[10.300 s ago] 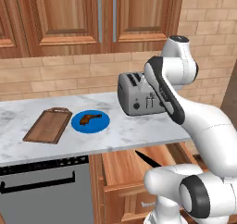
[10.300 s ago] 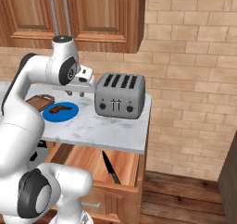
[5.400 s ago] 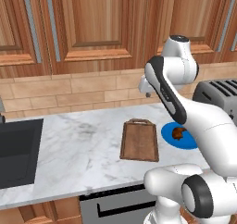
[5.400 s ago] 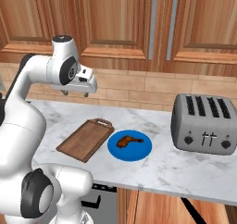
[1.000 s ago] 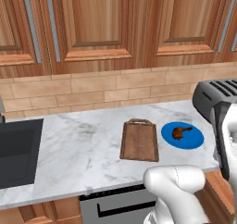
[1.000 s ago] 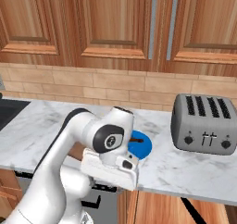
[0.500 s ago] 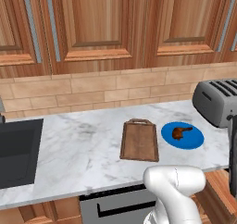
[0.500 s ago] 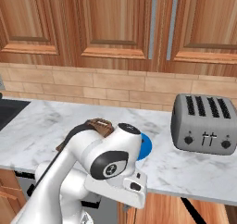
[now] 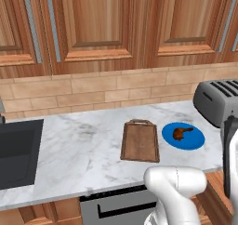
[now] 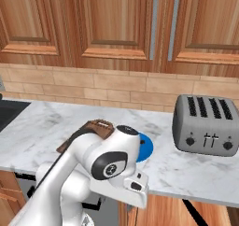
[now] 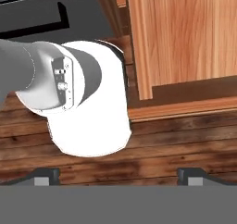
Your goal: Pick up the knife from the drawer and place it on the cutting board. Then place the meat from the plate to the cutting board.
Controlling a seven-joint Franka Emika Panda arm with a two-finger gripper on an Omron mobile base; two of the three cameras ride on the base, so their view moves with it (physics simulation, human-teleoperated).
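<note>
The dark-brown cutting board (image 9: 139, 141) lies bare on the marble counter, and its handle end pokes out behind my arm (image 10: 97, 125). To its right is the blue plate (image 9: 183, 136) with the meat (image 9: 181, 133) on it; an edge of the plate (image 10: 145, 148) shows past my elbow. Low at the right, the open drawer (image 10: 210, 214) holds the black knife (image 10: 192, 212). My gripper (image 11: 119, 174) hangs low, pointing at the wooden floor, open, with nothing between its fingertips (image 11: 46, 174).
A silver toaster (image 9: 218, 101) stands on the counter right of the plate, also (image 10: 205, 122). A dark sink (image 9: 16, 156) is at the left. A dishwasher front (image 9: 116, 208) sits under the counter. In the hand view a wooden cabinet panel (image 11: 180, 38) is close by.
The base views hold still over the last second. My arm has folded lower and further right below the counter edge, with the plate still in view in the left base view.
</note>
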